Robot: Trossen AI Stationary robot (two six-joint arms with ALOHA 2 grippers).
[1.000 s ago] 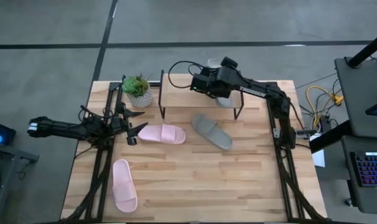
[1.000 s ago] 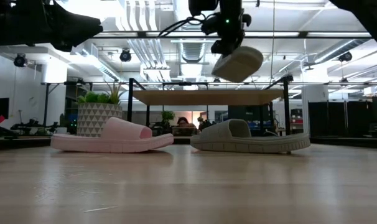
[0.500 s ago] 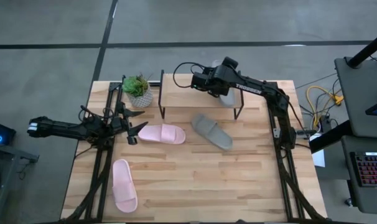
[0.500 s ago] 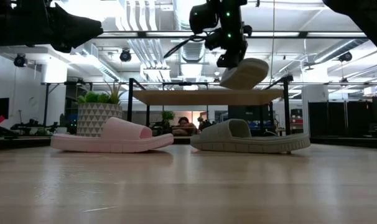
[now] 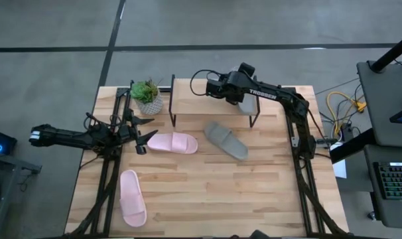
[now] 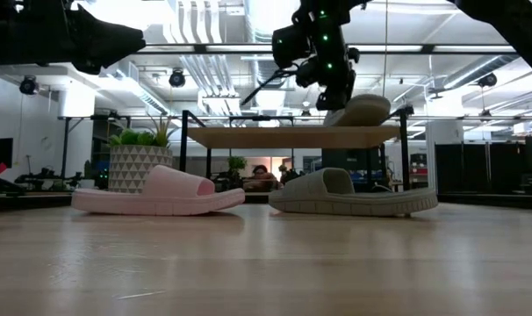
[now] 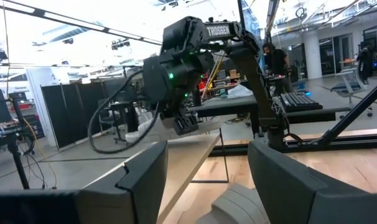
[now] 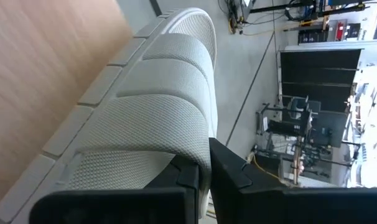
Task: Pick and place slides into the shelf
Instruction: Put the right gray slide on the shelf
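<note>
My right gripper is over the right end of the shelf, a low rack with a light wooden top and black legs, and is shut on a grey-green slide. In the low view this slide lies on the shelf's top board. The other grey-green slide rests sole-down on the table in front of the shelf. One pink slide lies just right of my open left gripper, which touches nothing. The second pink slide lies near the table's near left corner. My right gripper pinches the grey-green slide between its two fingers at the edge of its wide strap. The fingers come from above, slanting down from the table's left. The slide sits almost level with its sole on the shelf's top board.
A potted plant stands at the shelf's left end, near the table's far left corner. The left part of the shelf top is bare wood. Cables loop off the right arm above the shelf. Bare tabletop lies toward the near right.
My right gripper has moved down and toward the table's right, staying shut on the grey-green slide. The slide, earlier tilted and lifted clear above the shelf, has come down, levelled out and now lies on the right end of the top board.
</note>
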